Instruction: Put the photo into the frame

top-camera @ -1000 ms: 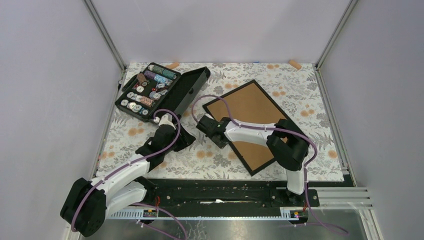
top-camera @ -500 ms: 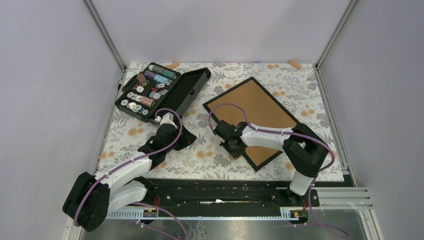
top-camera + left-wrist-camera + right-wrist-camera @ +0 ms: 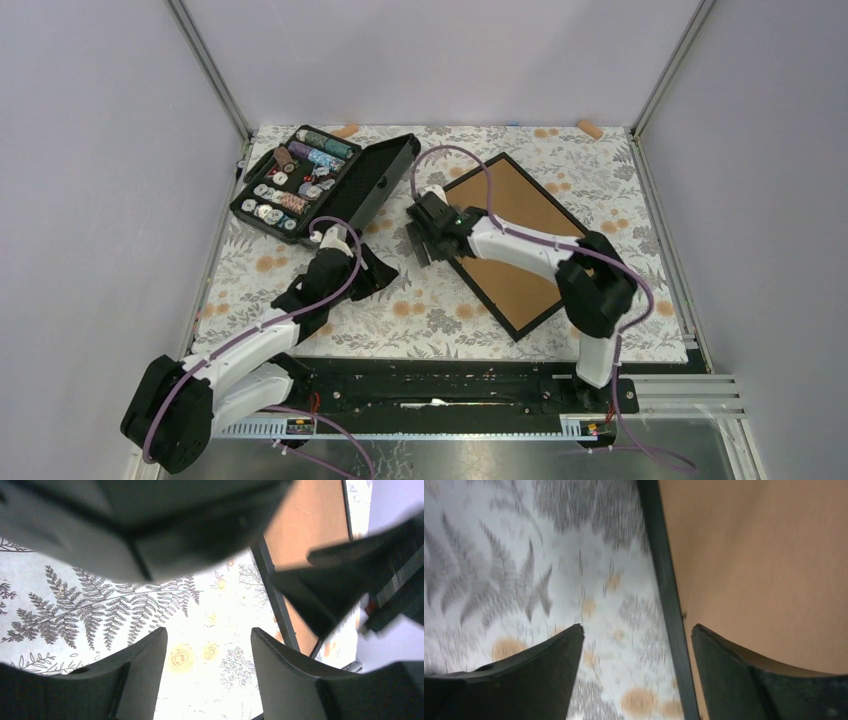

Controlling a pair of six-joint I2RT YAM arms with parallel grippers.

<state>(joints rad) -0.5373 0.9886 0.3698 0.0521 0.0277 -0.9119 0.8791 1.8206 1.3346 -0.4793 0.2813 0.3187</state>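
The frame [image 3: 515, 195] lies flat on the floral-covered table [image 3: 430, 315], right of centre and set at an angle, with its brown board uppermost inside the thin black border. The right gripper [image 3: 420, 243] sits at the frame's left edge, and its arm crosses the board. The left gripper [image 3: 380, 268] is over bare cloth nearby, apart from the frame (jaw spacing of either not discernible from above). An open black case of thread spools [image 3: 300, 180] lies at back left.

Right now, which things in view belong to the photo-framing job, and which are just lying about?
Job: frame, lying back up; right gripper, open over its edge; left gripper, open. The photo is not in view.
Lying about: case of thread spools; two tan pieces at the far edge.
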